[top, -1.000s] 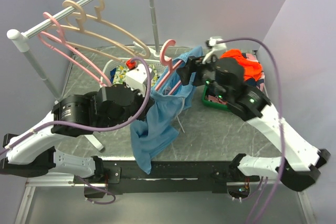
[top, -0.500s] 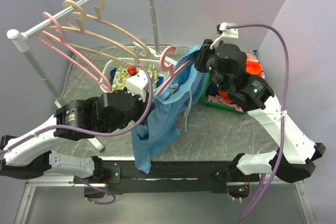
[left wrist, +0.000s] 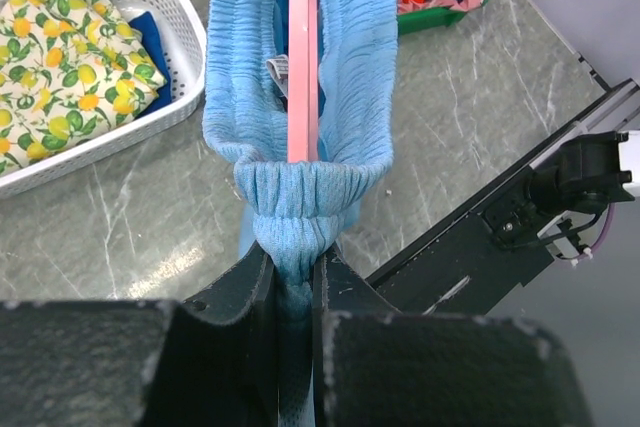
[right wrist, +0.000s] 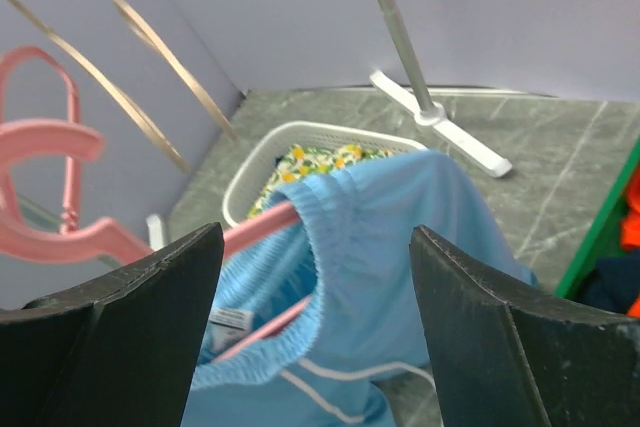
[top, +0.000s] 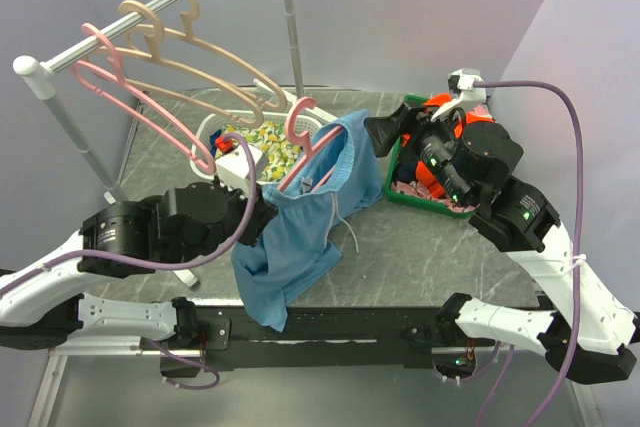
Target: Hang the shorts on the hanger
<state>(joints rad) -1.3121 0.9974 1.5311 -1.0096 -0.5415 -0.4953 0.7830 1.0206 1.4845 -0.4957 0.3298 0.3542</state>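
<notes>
The light blue shorts (top: pixel 300 237) hang in the air with their waistband stretched over the pink hanger (top: pixel 298 127). In the left wrist view the hanger (left wrist: pixel 300 57) runs down the middle of the waistband. My left gripper (left wrist: pixel 295 277) is shut on the bunched near end of the shorts (left wrist: pixel 350 67); the hanger's near tip is hidden in that fabric. My right gripper (top: pixel 385 134) stands open just right of the far end of the waistband, touching nothing. From the right wrist, the shorts (right wrist: pixel 400 247) and the hanger (right wrist: pixel 260 227) lie beyond my open right gripper (right wrist: pixel 315 237).
A white basket (top: pixel 215 127) holding lemon-print cloth (top: pixel 262 139) sits behind the hanger. A green bin (top: pixel 432 205) with an orange garment (top: pixel 480 132) is at the right. A clothes rack (top: pixel 60 57) with beige and pink hangers stands at the left, its foot (right wrist: pixel 440 132) on the table.
My right gripper has drawn back to the right, away from the waistband. The left arm has carried the hanger and shorts a little left and nearer.
</notes>
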